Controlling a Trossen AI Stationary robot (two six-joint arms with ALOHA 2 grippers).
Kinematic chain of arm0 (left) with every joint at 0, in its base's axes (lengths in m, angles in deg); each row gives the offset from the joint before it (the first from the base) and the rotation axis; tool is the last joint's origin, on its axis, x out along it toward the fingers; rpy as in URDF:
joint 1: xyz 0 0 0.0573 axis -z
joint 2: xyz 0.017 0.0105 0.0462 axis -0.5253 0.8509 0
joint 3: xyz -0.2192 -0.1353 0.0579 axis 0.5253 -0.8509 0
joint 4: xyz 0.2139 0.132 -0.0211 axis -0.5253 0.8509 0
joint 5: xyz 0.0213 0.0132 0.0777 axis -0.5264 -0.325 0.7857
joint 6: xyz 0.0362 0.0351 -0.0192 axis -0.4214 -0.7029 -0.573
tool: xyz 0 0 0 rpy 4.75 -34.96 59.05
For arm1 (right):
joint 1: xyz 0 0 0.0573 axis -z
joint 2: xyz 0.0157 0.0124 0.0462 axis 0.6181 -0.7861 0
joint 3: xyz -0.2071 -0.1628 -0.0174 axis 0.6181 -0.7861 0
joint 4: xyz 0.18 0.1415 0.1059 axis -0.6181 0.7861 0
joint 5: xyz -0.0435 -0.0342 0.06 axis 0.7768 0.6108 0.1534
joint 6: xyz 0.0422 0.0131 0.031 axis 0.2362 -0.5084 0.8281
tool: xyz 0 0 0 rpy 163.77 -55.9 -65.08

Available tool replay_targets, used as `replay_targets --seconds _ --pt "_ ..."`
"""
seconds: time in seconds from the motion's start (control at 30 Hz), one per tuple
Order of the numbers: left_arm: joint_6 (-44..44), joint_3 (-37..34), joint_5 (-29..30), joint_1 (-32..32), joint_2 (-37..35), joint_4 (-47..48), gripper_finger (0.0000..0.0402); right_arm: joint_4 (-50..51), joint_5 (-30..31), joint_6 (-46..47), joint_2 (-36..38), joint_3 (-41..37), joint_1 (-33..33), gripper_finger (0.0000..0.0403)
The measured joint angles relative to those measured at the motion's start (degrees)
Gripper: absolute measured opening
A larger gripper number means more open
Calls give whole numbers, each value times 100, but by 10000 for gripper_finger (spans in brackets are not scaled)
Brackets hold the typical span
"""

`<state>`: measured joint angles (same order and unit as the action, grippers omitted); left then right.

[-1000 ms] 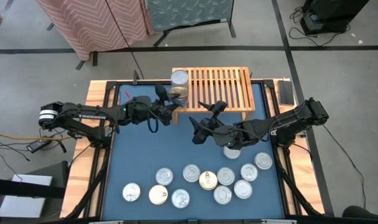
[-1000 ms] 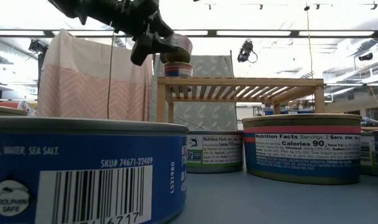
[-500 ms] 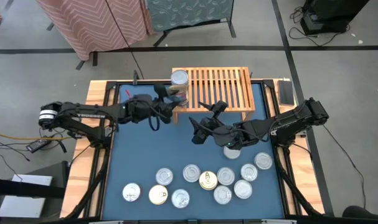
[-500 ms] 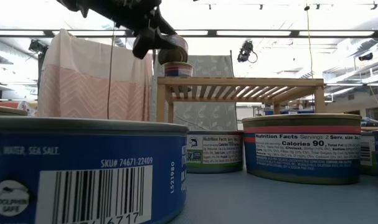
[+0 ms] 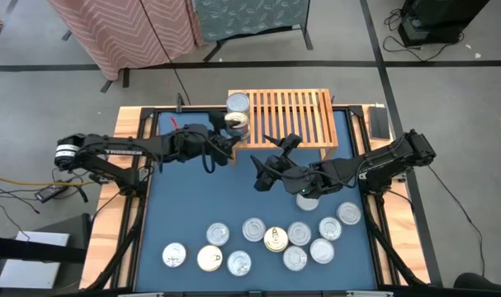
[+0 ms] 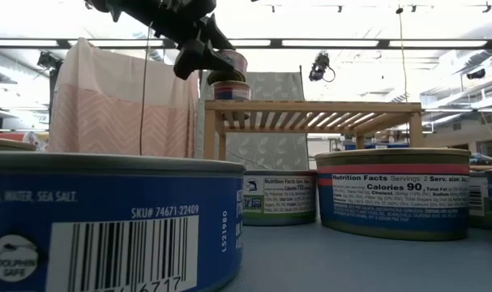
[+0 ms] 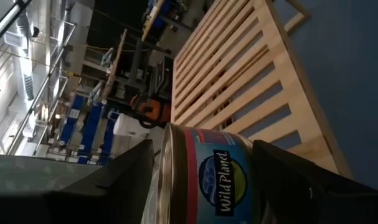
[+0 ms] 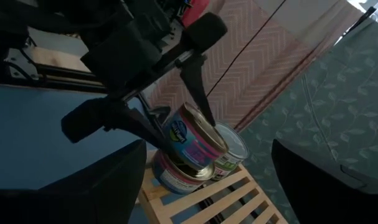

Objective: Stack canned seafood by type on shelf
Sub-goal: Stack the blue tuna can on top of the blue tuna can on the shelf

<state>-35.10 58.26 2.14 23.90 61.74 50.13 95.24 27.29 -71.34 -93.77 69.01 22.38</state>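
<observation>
- The left pincer (image 5: 227,142) hangs at the left front corner of the shelf (image 5: 291,111), above the table (image 5: 200,198).
- A tin with a blue and pink label (image 8: 192,140) sits inside this pincer. It is tilted, with its lower edge resting on a second tin (image 8: 176,174) that stands on the shelf's slats.
- Whether the left pincer is pinching the tilted tin or has let go of it, I cannot tell.
- Just beyond the left pincer, behind the two stacked tins, a silver-topped tin (image 5: 238,102) stands upright on the same end of the shelf.
- To the right of the left pincer the slatted top of the shelf is bare wood.
- The right pincer (image 5: 261,173) hovers over the table in front of the shelf. It is spread wide and holds nothing.
- One tin (image 5: 306,200) lies on the table partly under the right arm, behind its pincer.
- The loose tins lie in a cluster on the near part of the table, well apart from both pincers. Most are silver-topped, with a gold-topped one (image 5: 275,239) in the middle.
</observation>
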Motion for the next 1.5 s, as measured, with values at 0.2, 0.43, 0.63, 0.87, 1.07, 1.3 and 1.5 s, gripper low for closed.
replay_targets --seconds 0.2,0.43,0.63,0.87,1.07,1.3,1.5 --pt "143 200 16 2 21 422 277 2 0 0 0 0 0 355" --pt "305 511 -37 2 30 487 277 0 -59 44 0 0 10 360" --pt "248 766 142 48 -25 774 277 2 -160 45 0 0 11 357" --pt "2943 2007 -169 -18 -646 3027 273 791 -627 1321 52 1 13 346" --pt "4911 2245 -2359 -339 -1514 4854 260 1936 -1830 2426 55 0 33 334" --pt "5824 2238 -2795 -295 -1904 5915 255 1423 -2013 2059 -11 0 622 312" --pt "5858 2238 -2725 -291 -1909 6126 255 1332 -1867 2583 -282 2 1250 249"
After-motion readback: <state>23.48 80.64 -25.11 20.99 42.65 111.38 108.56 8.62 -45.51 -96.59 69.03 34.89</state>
